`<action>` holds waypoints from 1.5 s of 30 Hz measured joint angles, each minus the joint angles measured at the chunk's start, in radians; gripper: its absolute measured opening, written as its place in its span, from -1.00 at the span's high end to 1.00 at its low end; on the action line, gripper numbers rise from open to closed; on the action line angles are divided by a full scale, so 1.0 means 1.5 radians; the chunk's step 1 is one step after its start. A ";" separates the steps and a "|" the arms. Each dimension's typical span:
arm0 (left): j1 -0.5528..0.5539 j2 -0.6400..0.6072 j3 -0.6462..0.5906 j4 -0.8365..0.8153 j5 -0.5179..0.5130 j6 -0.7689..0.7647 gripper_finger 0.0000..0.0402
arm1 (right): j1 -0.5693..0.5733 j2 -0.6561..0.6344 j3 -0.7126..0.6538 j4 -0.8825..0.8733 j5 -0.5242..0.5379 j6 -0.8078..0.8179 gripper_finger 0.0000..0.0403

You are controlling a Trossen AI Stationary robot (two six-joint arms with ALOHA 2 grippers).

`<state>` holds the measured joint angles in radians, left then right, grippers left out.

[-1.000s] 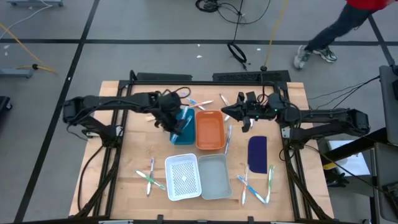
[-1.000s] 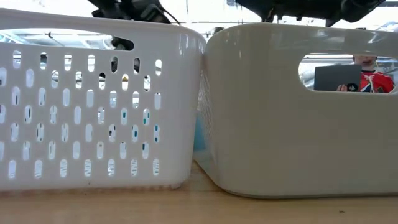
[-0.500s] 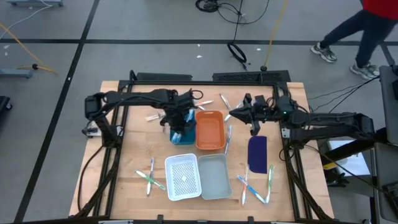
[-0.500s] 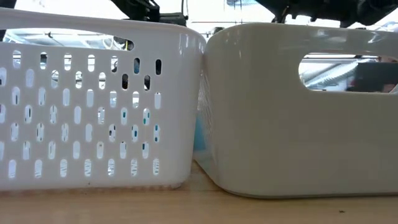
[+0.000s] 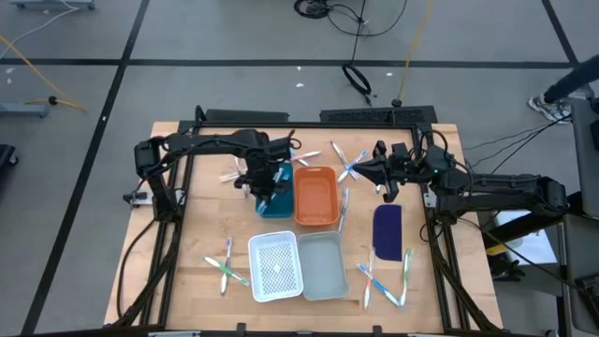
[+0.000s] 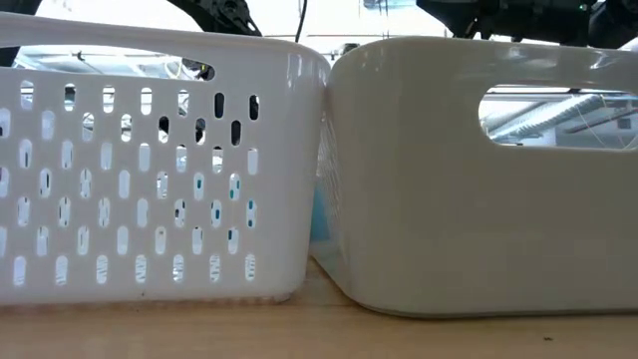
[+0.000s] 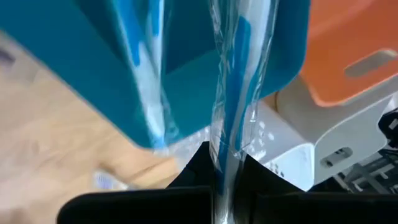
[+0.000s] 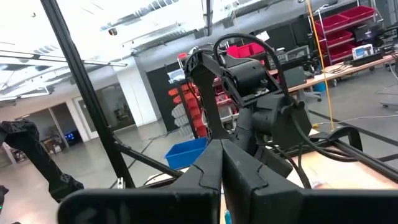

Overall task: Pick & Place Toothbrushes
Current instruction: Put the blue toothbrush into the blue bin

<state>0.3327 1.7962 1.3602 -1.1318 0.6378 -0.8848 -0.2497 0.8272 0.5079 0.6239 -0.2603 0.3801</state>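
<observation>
Toothbrush (image 7: pixel 231 99) in clear wrap is pinched in our left gripper (image 5: pixel 265 183), jaws clamped tight on it, hanging over the blue bin (image 5: pixel 278 192) next to the orange bin (image 5: pixel 316 195). From the left wrist view we're seeing the brush pointing down into the blue bin, with another wrapped one (image 7: pixel 149 93) already inside. We're judging this as the drop step: we should be keeping the brush centred over the bin floor, clear of the wall, and lowering before letting go so the wrap isn't snagging on the fingers. Right gripper (image 5: pixel 386 184) is hovering closed and empty above the table, just beyond the dark blue piece (image 5: pixel 387 231); it's holding nothing we can see. More toothbrushes are lying loose: a crossed pair (image 5: pixel 352 166) near the right gripper, some at near left (image 5: pixel 226 267) and near right (image 5: pixel 384 279).
</observation>
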 joint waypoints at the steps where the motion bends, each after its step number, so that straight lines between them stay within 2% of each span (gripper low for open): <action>1: 0.001 0.000 0.002 0.000 0.005 0.000 0.96 | 0.000 0.000 0.000 0.000 0.000 -0.001 1.00; 12: 0.013 0.001 0.003 0.017 0.016 -0.051 0.96 | 0.000 -0.001 0.000 0.000 0.000 -0.005 1.00; 22: 0.009 0.072 0.016 0.051 0.040 -0.043 0.96 | 0.000 -0.001 0.000 0.000 -0.001 -0.005 1.00; 30: 0.025 0.087 0.046 0.047 0.024 -0.028 0.96 | 0.000 -0.001 0.000 0.000 -0.002 0.000 1.00; 36: 0.024 0.087 0.046 -0.012 0.008 -0.011 0.96 | 0.000 -0.001 0.000 0.001 -0.004 0.000 1.00; 45: 0.025 0.087 0.046 -0.005 -0.015 -0.010 0.93 | 0.000 -0.001 0.000 0.003 -0.004 0.000 1.00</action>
<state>0.3703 1.9266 1.4288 -1.1393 0.6155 -0.8999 -0.2497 0.8254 0.5079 0.6281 -0.2668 0.3805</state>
